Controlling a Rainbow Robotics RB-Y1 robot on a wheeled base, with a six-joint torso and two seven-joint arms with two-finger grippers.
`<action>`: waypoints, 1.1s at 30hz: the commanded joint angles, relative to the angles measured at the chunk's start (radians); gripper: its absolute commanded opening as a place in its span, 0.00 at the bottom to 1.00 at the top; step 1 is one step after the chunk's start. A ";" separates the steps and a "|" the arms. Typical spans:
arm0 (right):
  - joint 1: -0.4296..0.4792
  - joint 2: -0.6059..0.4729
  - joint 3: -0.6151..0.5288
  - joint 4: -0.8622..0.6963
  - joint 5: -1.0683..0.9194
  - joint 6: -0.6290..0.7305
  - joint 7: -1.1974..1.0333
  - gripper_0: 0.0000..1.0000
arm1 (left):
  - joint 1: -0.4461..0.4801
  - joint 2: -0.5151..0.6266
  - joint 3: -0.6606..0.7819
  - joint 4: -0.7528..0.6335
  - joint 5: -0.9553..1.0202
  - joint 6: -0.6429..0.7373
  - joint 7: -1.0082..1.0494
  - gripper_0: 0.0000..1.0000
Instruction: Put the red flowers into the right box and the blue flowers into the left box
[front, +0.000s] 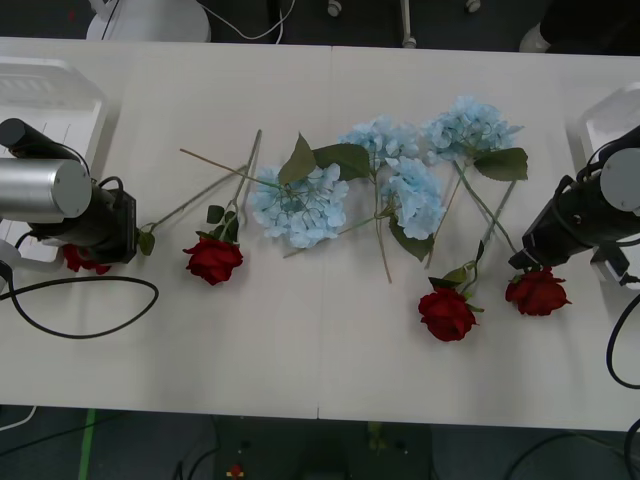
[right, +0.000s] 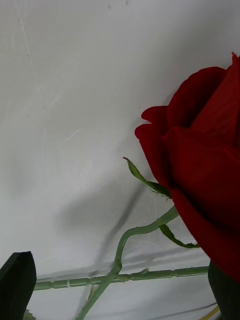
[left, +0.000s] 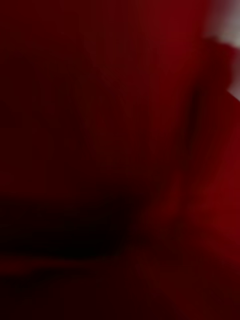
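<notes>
L→R, all on the table:
- Left box: far-left edge.
- Left gripper: sitting on a rose at near-left, stem running far-right; finger state can't tell.
- 2nd rose: lying just right of it.
- Blue flowers: lying mid-table, untouched.
- 3rd rose, 4th rose: near-right.
- Right gripper: hovering open just far side of 4th rose, stem passing between fingers; nearest arm.
- Right box: far-right.
</notes>
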 joint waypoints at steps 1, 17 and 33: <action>0.002 0.048 -0.019 0.005 0.051 -0.011 -0.044 1.00 | 0.023 -0.011 -0.021 -0.011 -0.004 -0.015 -0.015 0.00; -0.006 0.082 -0.017 0.068 0.093 -0.046 -0.036 1.00 | 0.023 0.003 0.448 -0.490 0.157 0.304 -0.001 0.00; -0.006 0.091 -0.014 0.091 0.102 -0.046 -0.018 0.14 | 0.026 0.049 0.529 -0.626 0.332 0.078 -0.829 0.00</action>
